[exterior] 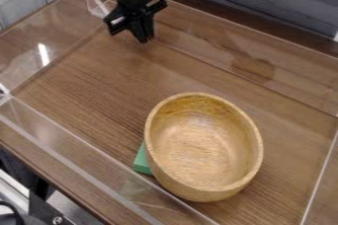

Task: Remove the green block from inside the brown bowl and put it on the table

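Pincer (140, 34), black, at the far left corner of the table, well apart from the large oval light-brown wooden bowl (204, 146); fingers drawn together to a point, clenched on nothing visible. Tips sit low, at or just above the dark brown wood-grain table (132, 86); contact cannot be judged. Arm above the pincer is cut off by the top edge.

Small bright green block (141, 160): only a sliver shows, on the table against the bowl's near-left outer wall, just beside the rim. Most of it is hidden behind the bowl, so its full shape cannot be made out. Bowl hollow shows bare grain only.

Clear acrylic walls (66, 145) ring the table, hard to trace except by glare and edge lines. Dark objects at the lower left corner, outside the wall, are cut off and unidentifiable.

No legible writing, brand or label anywhere.
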Controlling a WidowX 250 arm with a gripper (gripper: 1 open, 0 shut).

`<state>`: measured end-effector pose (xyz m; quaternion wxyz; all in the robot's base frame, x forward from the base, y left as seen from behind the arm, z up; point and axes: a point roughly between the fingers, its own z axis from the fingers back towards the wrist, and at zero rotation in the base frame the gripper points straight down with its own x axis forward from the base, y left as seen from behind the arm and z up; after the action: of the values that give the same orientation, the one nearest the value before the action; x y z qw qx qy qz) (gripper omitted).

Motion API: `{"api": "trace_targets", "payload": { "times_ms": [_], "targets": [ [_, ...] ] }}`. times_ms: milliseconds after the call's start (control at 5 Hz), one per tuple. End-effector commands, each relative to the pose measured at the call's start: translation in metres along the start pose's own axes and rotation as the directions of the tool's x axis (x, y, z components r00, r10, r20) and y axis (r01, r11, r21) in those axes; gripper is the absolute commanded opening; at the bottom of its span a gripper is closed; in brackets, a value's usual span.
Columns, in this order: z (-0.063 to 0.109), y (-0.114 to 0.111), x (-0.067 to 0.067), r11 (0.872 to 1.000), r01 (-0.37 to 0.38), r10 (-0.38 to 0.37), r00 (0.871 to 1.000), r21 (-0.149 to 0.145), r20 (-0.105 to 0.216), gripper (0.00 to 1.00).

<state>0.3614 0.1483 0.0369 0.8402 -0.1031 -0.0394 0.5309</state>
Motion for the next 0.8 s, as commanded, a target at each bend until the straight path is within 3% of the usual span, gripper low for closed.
{"api": "trace_targets", "payload": {
  "times_ms": [0, 600],
  "targets": [
    [0.031, -0.005, 0.005, 0.998, 0.040, -0.038, 0.998, -0.055, 0.042, 0.00],
    [0.051, -0.004, -0.010, 0.975, 0.203, -0.205, 0.979, -0.091, -0.007, 0.00]
  ]
}}
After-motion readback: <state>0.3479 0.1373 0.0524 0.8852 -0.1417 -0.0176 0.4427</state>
